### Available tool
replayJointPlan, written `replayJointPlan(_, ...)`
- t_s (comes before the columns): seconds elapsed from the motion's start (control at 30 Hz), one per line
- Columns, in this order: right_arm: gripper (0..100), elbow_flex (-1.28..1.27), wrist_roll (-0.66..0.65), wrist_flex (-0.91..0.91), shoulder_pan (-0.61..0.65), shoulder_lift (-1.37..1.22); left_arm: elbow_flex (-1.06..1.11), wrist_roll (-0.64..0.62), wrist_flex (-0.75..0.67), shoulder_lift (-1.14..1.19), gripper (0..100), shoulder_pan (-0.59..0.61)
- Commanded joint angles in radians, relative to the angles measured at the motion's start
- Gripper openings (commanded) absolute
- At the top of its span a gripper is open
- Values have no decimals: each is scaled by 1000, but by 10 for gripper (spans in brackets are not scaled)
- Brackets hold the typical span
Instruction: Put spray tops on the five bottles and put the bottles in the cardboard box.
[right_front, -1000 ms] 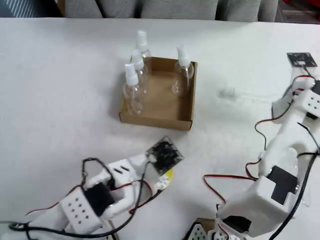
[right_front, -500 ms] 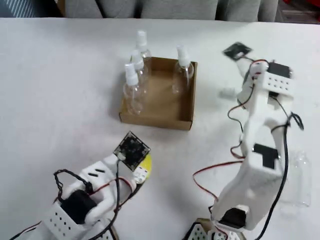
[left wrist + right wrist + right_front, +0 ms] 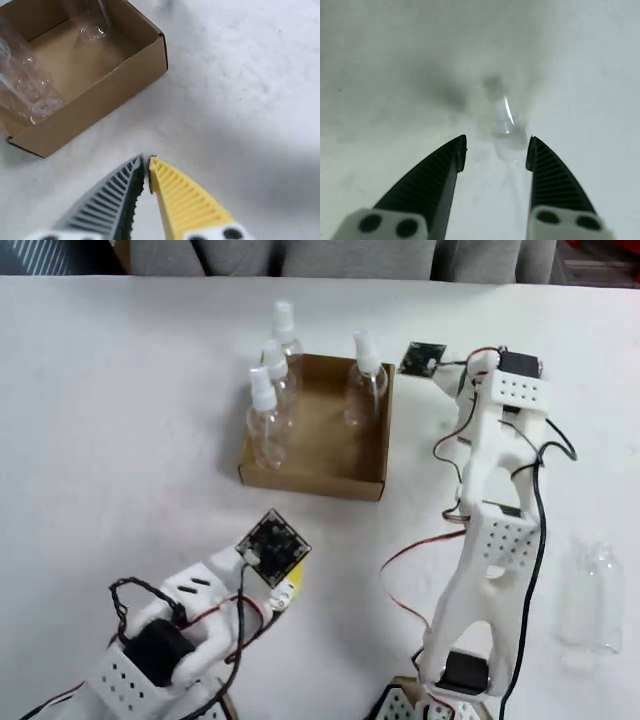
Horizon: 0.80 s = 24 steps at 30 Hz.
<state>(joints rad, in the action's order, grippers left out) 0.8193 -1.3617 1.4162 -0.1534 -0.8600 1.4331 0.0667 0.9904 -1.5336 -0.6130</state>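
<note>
- my left pincer (image 3: 146, 161): fingers together, nothing between them, low over the table (image 3: 240, 75), near the front wall of the cardboard box (image 3: 100, 107) but not touching it.
- From the high view, its yellow finger (image 3: 288, 588) pokes out under the wrist camera (image 3: 272, 543), short of the box's front edge.
- my right pincer (image 3: 496, 142): fingers apart, pointing down at the table, gripping nothing.
- A small clear piece (image 3: 506, 127) sits on the table just ahead of the gap between those fingers. It's blurred; probably a spray top, can't confirm.
- my right arm (image 3: 495, 530) is stretched out alongside the box's right wall, with its wrist near the back corner.
- Four bottles stand upright in the box, each with a spray top on.
- Three line the left wall: back bottle (image 3: 286, 340), middle bottle (image 3: 277, 380), front bottle (image 3: 266, 430).
- The corner bottle (image 3: 365, 390) stands at the back right.
- The fifth bottle (image 3: 593, 595) lies on the table on the outer side of my right arm, well apart from the box.
</note>
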Motion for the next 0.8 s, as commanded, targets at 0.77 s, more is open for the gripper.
replayJointPlan(0.77, 15, 687, 862, 317, -5, -137, -8, 0, -14, -19, 21, 8)
